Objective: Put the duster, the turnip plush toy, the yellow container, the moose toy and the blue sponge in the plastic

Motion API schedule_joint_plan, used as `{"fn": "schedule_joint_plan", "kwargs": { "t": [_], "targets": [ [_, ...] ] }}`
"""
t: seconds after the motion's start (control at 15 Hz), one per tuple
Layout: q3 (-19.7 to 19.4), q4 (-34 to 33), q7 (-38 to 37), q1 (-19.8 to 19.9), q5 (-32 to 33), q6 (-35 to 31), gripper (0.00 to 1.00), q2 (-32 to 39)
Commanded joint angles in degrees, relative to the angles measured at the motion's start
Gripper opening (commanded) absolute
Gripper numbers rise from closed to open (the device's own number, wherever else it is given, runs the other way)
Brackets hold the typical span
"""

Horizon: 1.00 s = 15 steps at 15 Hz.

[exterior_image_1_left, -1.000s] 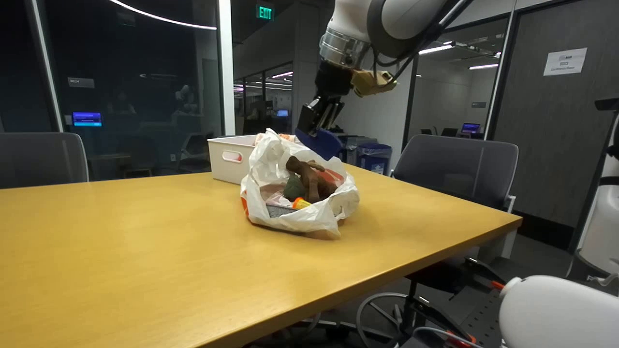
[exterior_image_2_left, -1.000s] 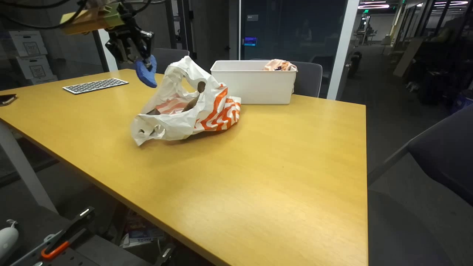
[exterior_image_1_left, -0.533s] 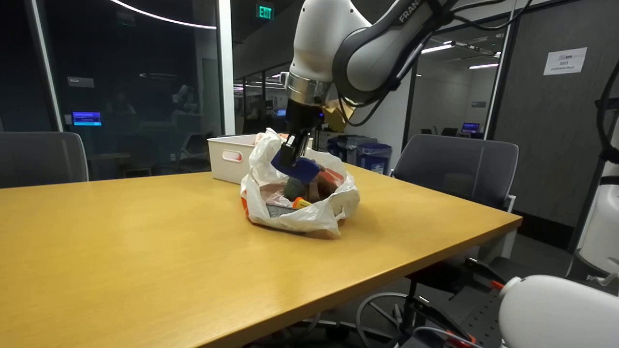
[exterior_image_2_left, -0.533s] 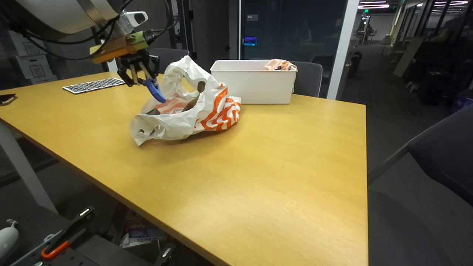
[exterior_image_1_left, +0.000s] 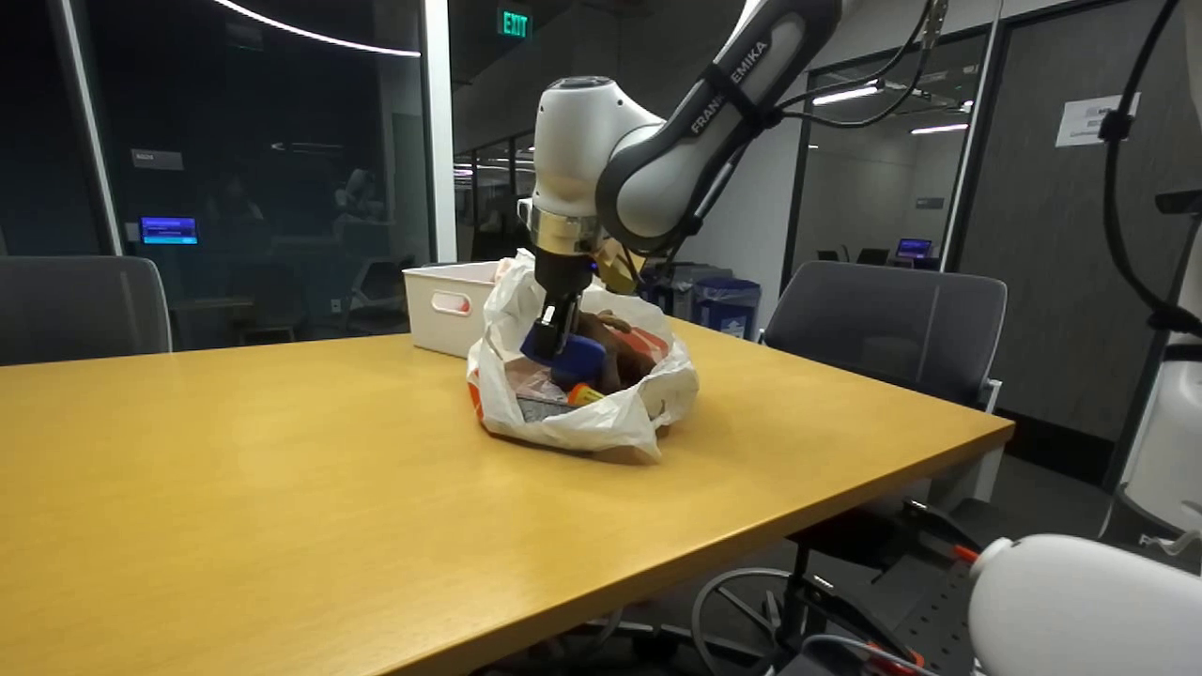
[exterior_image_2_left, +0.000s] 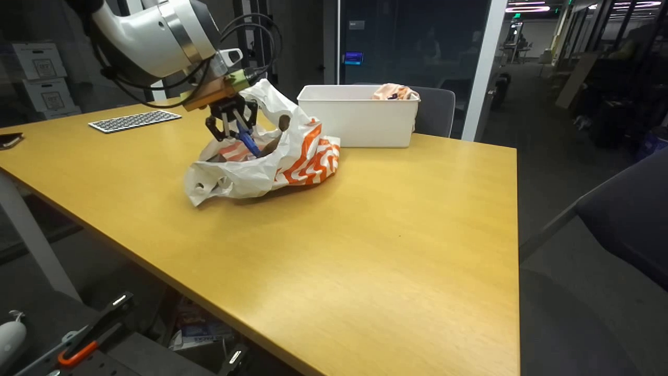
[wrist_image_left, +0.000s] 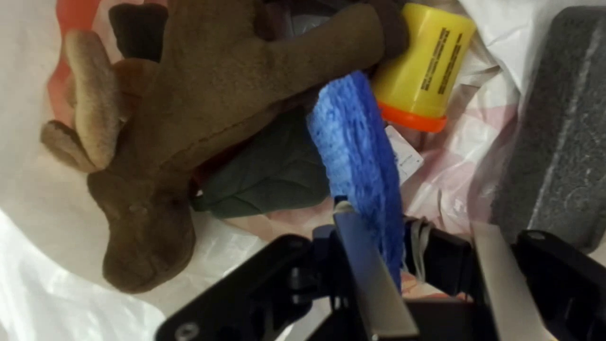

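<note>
– So, gripper (wrist_image_left: 376,218)?
– Jaws barely apart, pinching blue sponge (wrist_image_left: 354,142) w/in plastic bag (exterior_image_2_left: 250,180) mouth.
– Wrist view only?
– Lettering (wrist_image_left: 441,61) on yellow container (wrist_image_left: 412,71), approx. 1 o'clk of sponge. Keyboard (exterior_image_2_left: 134,121): in an exterior view only.

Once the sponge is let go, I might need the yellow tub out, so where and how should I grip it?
Probably from above, down into the open bag, pinching across the round wall of the tub, a little toward its orange lid. The tub lies on its side, so that wall faces up, and a foot of the moose sits close beside the other end.
</note>
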<state>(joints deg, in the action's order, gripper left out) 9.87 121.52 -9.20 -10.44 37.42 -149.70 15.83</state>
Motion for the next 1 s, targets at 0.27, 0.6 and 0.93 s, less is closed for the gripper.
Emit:
{"fn": "schedule_joint_plan", "kwargs": {
  "t": [0.27, 0.6, 0.93],
  "targets": [
    [-2.0, -2.1, 5.0, -0.7, -6.8, 4.2, 0.76, -0.3],
    [1.8, 3.9, 16.7, 1.9, -25.5, 4.0, 1.00, -8.1],
    [6.0, 6.6, 30.1, 1.3, -46.5, 1.0, 1.00, -10.3]
  ]
}}
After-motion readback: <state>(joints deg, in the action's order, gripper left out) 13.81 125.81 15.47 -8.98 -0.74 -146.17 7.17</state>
